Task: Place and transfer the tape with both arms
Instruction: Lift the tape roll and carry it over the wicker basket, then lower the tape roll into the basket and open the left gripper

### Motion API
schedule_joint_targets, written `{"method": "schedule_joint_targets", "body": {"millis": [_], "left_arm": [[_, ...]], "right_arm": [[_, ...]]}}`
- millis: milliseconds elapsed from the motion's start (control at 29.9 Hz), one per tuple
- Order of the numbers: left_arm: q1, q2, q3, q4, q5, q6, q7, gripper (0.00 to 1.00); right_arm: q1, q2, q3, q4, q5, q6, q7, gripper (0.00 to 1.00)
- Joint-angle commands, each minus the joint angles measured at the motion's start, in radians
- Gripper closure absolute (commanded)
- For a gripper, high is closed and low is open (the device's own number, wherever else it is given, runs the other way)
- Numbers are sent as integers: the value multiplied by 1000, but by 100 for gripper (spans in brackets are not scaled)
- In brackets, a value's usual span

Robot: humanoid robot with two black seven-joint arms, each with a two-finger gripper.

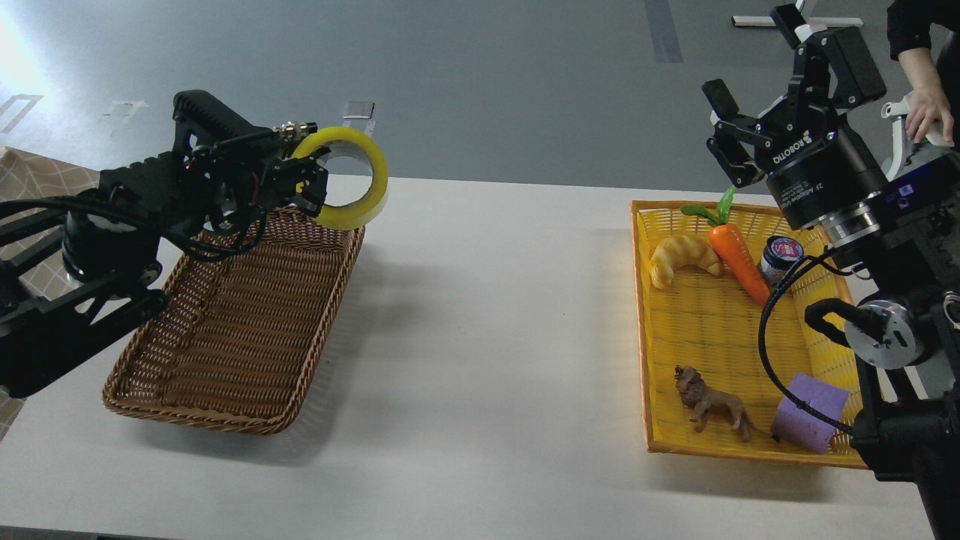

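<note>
Left gripper (311,187) clamps the tape (352,180); right gripper (724,127) spread wide, holding nothing.

The roll hangs over the far right corner of the brown basket (225,337), seemingly clear of its rim. The right arm hovers above the yellow basket (645,337).

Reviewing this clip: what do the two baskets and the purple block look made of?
Brown basket: woven wicker or rattan, matte, visible strand weave. Yellow basket: likely moulded plastic imitating weave, with uniform colour, slight sheen and an orange rim. Purple block: apparently foam, with a matte, slightly porous-looking surface.
</note>
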Motion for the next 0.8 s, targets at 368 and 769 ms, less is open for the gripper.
{"method": "schedule_joint_targets", "body": {"millis": [368, 769], "left_arm": [[157, 155, 4, 16, -29, 85, -142, 92], [198, 159, 4, 94, -43, 138, -185, 92]], "right_arm": [[-32, -2, -1, 0, 0, 2, 0, 0], [-35, -2, -1, 0, -1, 2, 0, 0]]}}
